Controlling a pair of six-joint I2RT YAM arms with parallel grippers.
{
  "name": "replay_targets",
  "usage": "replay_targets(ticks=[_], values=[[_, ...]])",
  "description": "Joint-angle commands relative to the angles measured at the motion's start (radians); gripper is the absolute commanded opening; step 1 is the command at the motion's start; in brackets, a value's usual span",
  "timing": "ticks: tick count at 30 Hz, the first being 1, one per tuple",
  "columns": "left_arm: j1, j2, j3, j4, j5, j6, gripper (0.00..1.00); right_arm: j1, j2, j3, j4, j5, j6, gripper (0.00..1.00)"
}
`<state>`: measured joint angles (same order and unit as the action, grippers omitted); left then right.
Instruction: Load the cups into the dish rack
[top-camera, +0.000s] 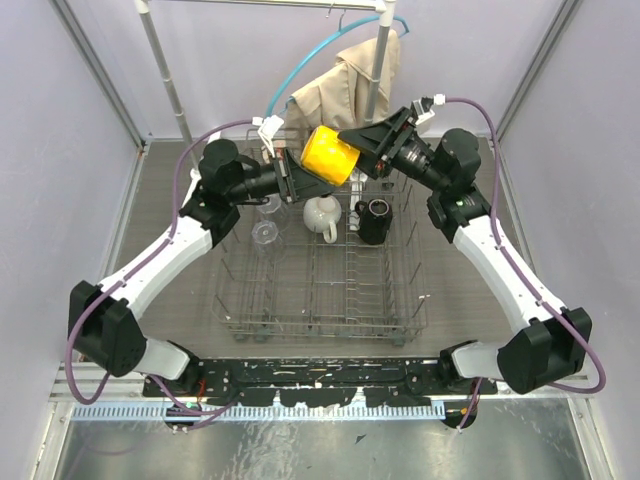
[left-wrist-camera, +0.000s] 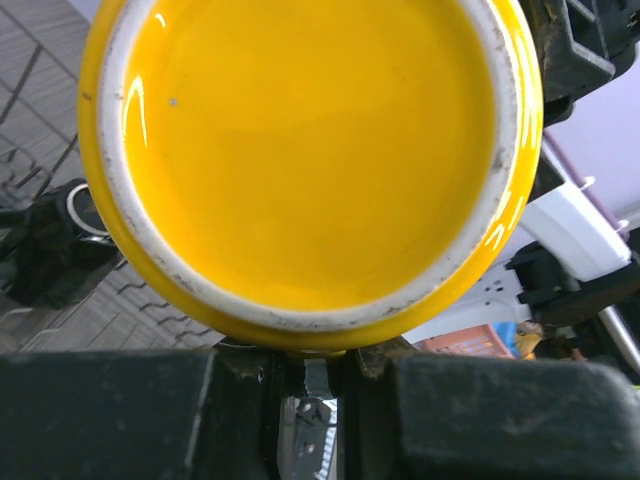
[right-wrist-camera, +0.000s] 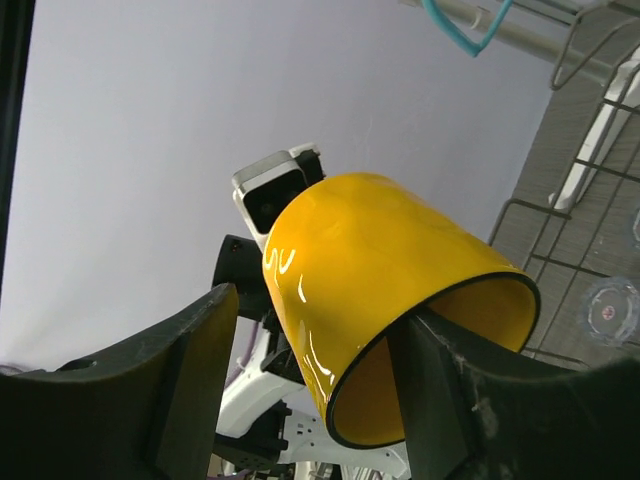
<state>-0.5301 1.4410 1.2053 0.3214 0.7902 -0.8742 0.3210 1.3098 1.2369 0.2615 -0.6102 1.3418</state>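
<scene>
One yellow mug mid-handover: left tool clamps it, right tool gapes astride its rim. Next, the left should lower it into the dish rack.

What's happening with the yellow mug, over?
Left gripper shut on the glossy yellow ceramic mug, above the grey wire dish rack. Right gripper open, straddling its rim. Round white mug, black mug racked below.

yellow mug: I hold it tipped sideways above dish rack far end | white mug, black mug, glass tumblers: inside rack
</scene>
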Motion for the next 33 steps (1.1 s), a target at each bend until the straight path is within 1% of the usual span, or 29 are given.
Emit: replay_targets(ticks=[1,9,15,19,23,27,33], values=[[-0.001,-0.066,0.002,-0.199,0.015,0.179,0.00,-0.042,-0.067,0.013,-0.005,0.041,-0.101,0.66],[-0.013,-0.103,0.017,-0.458,-0.052,0.366,0.00,-0.106,-0.079,0.009,-0.087,0.031,-0.192,0.67],[-0.040,-0.108,0.030,-0.637,-0.171,0.494,0.00,-0.214,-0.068,0.088,-0.261,0.031,-0.348,0.71],[-0.057,-0.098,0.051,-0.738,-0.263,0.568,0.00,-0.272,-0.064,0.113,-0.327,0.034,-0.421,0.71],[-0.070,-0.096,0.059,-0.800,-0.370,0.618,0.00,-0.320,-0.068,0.106,-0.333,0.014,-0.442,0.71],[-0.103,-0.089,0.063,-0.835,-0.489,0.635,0.00,-0.332,-0.070,0.096,-0.333,0.013,-0.457,0.71],[-0.191,-0.049,0.089,-0.864,-0.630,0.662,0.00,-0.332,-0.051,0.095,-0.333,0.009,-0.481,0.72]])
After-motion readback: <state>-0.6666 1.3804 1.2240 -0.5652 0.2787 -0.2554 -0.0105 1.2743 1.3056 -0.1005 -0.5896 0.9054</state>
